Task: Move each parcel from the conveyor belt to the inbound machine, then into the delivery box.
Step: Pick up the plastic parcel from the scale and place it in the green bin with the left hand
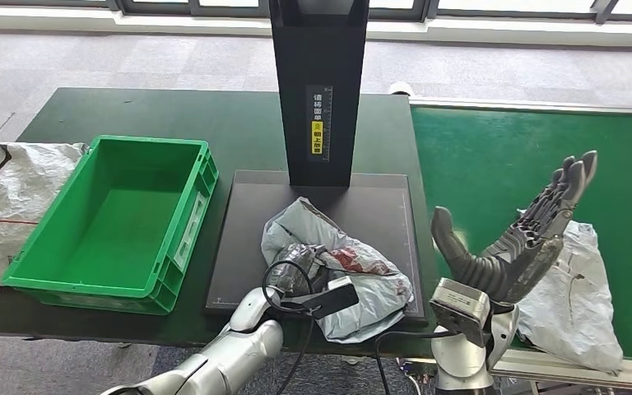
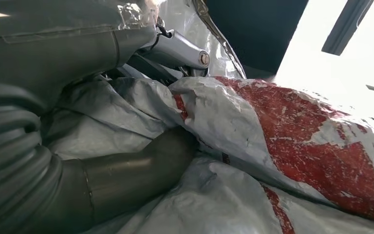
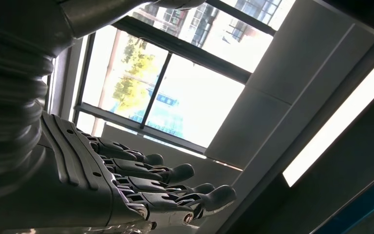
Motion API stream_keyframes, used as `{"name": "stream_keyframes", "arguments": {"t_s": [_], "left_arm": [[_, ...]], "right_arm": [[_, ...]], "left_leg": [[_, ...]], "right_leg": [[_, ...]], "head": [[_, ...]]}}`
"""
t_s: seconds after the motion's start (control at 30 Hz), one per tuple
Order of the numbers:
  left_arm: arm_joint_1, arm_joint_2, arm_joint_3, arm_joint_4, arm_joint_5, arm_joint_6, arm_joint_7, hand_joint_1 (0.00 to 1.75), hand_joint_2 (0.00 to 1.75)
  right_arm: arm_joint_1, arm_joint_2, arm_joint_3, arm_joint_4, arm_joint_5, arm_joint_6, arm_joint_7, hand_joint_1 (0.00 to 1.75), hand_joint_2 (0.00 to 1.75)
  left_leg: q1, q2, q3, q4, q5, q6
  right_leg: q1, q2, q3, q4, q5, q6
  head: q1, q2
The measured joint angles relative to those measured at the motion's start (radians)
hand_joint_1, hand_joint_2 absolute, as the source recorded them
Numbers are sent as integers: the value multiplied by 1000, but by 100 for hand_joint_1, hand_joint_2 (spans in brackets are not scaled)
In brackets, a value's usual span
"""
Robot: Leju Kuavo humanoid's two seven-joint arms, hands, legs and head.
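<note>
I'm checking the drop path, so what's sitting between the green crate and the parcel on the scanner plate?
In the head view, nothing: just bare dark tabletop and plate separate the green crate from the parcel.

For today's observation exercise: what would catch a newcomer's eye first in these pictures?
The left robot hand grips a crumpled grey parcel with red print on the black scanner plate. The right robot hand is raised open above a white parcel on the green conveyor belt. A green crate stands left.

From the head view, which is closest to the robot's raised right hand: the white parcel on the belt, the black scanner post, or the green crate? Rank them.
From the right hand:
1. White parcel, just beside it on the belt.
2. Black scanner post, up to its left.
3. Green crate, far left on the table.
</note>
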Motion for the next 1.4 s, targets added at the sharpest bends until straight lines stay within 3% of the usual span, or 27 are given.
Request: {"name": "stream_keyframes", "arguments": {"t_s": [0.1, 0.17, 0.3, 0.43, 0.6, 0.77, 1.03, 1.13, 1.2, 1.3, 1.4], "left_arm": [[20, 15, 25, -38, -92, 89, 48, 175, 175], [59, 24, 79, -146, -249, 124, 78, 175, 175], [143, 20, 243, -581, -494, 137, 43, 175, 175], [153, 12, 321, -884, -535, 145, 48, 175, 175], [168, 11, 373, -1050, -525, 144, 31, 175, 175], [167, 11, 435, -1115, -487, 143, 1, 175, 175], [167, 11, 447, -1124, -477, 143, -5, 175, 175], [162, 11, 488, -1134, -474, 143, -5, 175, 175], [133, 12, 595, -1097, -464, 141, -29, 175, 175], [47, 24, 868, -917, -483, 139, -64, 175, 175], [28, 39, 953, -849, -520, 139, -38, 175, 175]], "right_arm": [[1, 0, 0, 0, -6, 0, 0, 0, 175], [2, -1, -2, 0, -10, 0, 0, 0, 175], [16, -3, -8, 2, -15, 0, 0, 0, 175], [28, -4, -12, 4, -15, 0, 0, 0, 175], [36, -5, -22, 4, -12, 0, 0, 0, 175], [43, -5, -34, 4, -11, 0, 0, 0, 175], [44, -5, -36, 4, -11, 0, 0, 0, 175], [47, -5, -38, 4, -9, 0, 0, 0, 175], [51, -5, -41, 3, -7, 0, 0, 0, 175], [65, -5, -46, -1, -10, 0, 0, 0, 175], [69, -6, -50, -3, -9, 0, 0, 0, 175]], "left_leg": [[0, 1, 0, 0, 0, 0], [0, 1, 0, 0, 0, 0], [0, 2, -4, 0, 1, -1], [0, 3, -3, 0, 0, 0], [0, 1, -4, 0, 0, 0], [0, 1, -4, 0, 0, 0], [0, 1, -4, 0, 0, 0], [0, 1, -3, 0, 0, 0], [0, 2, -3, 0, 0, 0], [0, 3, -3, 0, 0, 0], [0, 3, -3, 0, 0, 0]], "right_leg": [[0, 1, -1, 0, 0, 0], [0, 1, -2, 0, 0, 0], [0, 2, -6, 0, 0, 0], [0, 3, -5, 0, 0, 0], [0, 1, -5, 0, 0, 0], [0, 1, -5, 0, 0, 0], [0, 1, -5, 0, 0, 0], [0, 2, -5, 0, 0, 0], [0, 2, -5, 0, 0, 0], [0, 3, -5, 0, 0, 0], [0, 3, -5, 0, 0, 0]], "head": [[0, 0], [0, 0], [0, 0], [0, 0], [0, 0], [0, 0], [0, 0], [0, 0], [0, 0], [0, 0], [0, 0]]}}
